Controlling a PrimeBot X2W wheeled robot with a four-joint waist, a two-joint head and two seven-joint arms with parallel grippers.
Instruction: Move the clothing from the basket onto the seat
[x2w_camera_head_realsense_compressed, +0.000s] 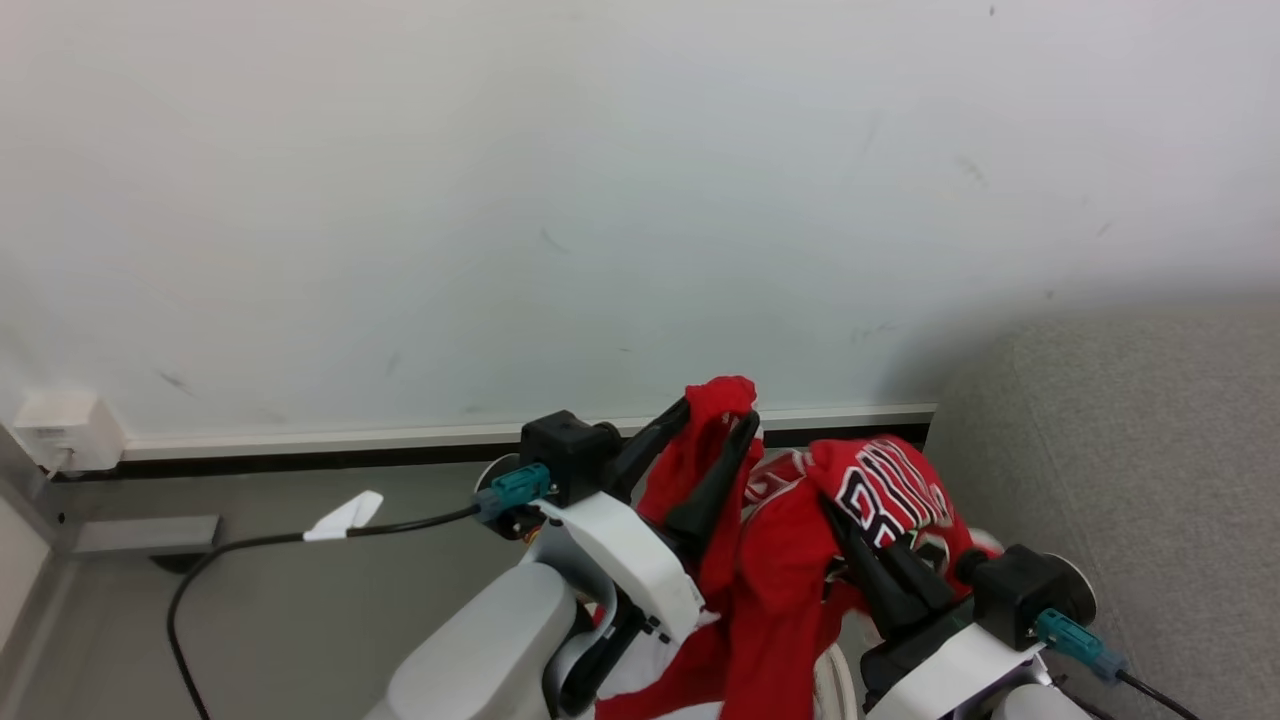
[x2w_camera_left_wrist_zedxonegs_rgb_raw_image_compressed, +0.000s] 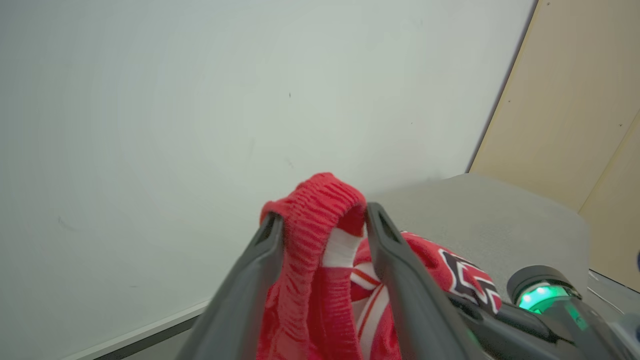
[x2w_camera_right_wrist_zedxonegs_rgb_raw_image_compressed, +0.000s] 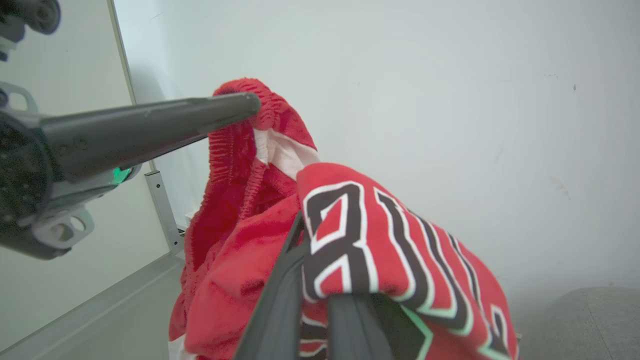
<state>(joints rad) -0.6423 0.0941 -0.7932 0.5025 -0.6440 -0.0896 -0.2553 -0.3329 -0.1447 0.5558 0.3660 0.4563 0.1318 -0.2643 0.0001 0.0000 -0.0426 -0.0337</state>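
The clothing hangs raised between my two grippers in front of the wall. A red ribbed waistband (x2w_camera_head_realsense_compressed: 718, 392) (x2w_camera_left_wrist_zedxonegs_rgb_raw_image_compressed: 315, 200) loops between the spread fingers of my left gripper (x2w_camera_head_realsense_compressed: 720, 415) (x2w_camera_left_wrist_zedxonegs_rgb_raw_image_compressed: 322, 217), whose jaws stand apart around it. A red jersey with black and white lettering (x2w_camera_head_realsense_compressed: 890, 490) (x2w_camera_right_wrist_zedxonegs_rgb_raw_image_compressed: 380, 240) drapes over my right gripper (x2w_camera_head_realsense_compressed: 835, 515), which is shut on its cloth; its dark fingers (x2w_camera_right_wrist_zedxonegs_rgb_raw_image_compressed: 277, 310) lie close together under the fabric. The seat (x2w_camera_head_realsense_compressed: 1130, 470) (x2w_camera_left_wrist_zedxonegs_rgb_raw_image_compressed: 480, 210) is a light grey sofa at the right. The basket is hidden below the arms and cloth.
A white wall with a pale baseboard (x2w_camera_head_realsense_compressed: 300, 440) is close ahead. A black cable with a white tag (x2w_camera_head_realsense_compressed: 345, 515) crosses the grey floor at the left, near a white wall box (x2w_camera_head_realsense_compressed: 60, 430). A beige panel (x2w_camera_left_wrist_zedxonegs_rgb_raw_image_compressed: 575, 100) stands behind the sofa.
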